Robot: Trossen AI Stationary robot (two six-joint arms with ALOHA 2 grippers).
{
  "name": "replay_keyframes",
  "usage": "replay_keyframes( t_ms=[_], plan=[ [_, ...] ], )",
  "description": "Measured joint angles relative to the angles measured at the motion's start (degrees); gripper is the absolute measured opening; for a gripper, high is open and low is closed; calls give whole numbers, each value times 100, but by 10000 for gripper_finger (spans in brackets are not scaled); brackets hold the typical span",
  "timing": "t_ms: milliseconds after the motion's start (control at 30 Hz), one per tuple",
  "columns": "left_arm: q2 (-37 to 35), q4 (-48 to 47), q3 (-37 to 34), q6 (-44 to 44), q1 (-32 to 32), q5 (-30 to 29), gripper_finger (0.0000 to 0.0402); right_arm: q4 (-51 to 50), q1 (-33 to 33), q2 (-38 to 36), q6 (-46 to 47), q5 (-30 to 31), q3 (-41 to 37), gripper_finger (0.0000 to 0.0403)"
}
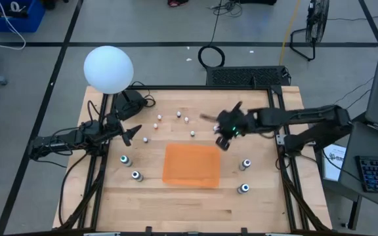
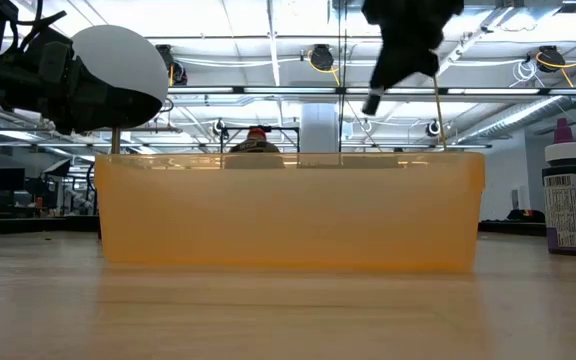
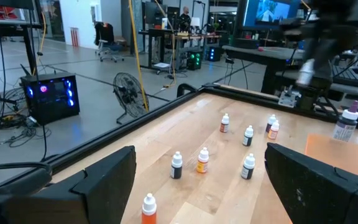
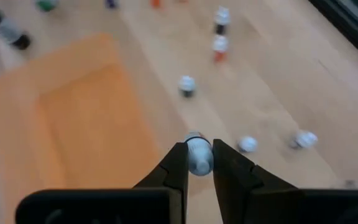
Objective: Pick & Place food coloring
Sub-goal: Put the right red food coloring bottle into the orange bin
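Observation:
Several tiny white-topped food coloring bottles stand upright on the far half of the table, also in the left wrist view. Larger grey bottles with teal tops stand left and right of the orange bin. My right gripper hovers over the bin's far right corner, shut on one tiny bottle. In the low view it hangs high above the bin. My left gripper waits open near the left edge, its fingers wide apart. My right gripper pinches a tiny bottle between its two fingertips, at the white cap end. The fingers come from above, pointing down. The bottle is lifted clear of the table, above the bin's far edge; its lower part is partly in sight beyond the cap.
The orange bin has low translucent walls and sits mid-table. A white globe lamp stands at the far left corner. A tall bottle with a purple top stands to the right in the low view. Bare wood lies along the near edge.

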Motion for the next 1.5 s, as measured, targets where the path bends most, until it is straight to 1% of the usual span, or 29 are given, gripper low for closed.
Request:
replay_keyframes(
  t_ms=[133,200,267,333,400,467,667,1067,1400,1500],
  plan=[
    [-2,1,1,0,0,0,353,-429,464,854,81,-23,881,39],
    [0,0,0,0,0,-1,353,-880,615,1333,88,-42,1436,39],
    [-2,0,0,0,0,0,353,-1197,721,1807,30,-229,1921,39],
    [-2,0,0,0,0,-1,353,-1341,813,2208,-144,-441,2232,39],
    [-1,0,2,0,0,-1,353,-1322,872,2483,-272,-657,2315,39],
    [-1,0,0,0,0,-2,353,-1295,892,2678,-326,-786,2301,39],
    [0,0,0,0,0,0,353,-1028,872,2967,-348,-745,1889,39],
    [-2,-2,2,0,0,-1,353,-26,690,3003,-172,-765,792,39],
    [0,-2,2,0,0,0,353,442,575,2975,-228,-767,400,40],
    [0,-2,2,0,0,0,353,455,575,2975,-219,-773,394,50]
  ],
)
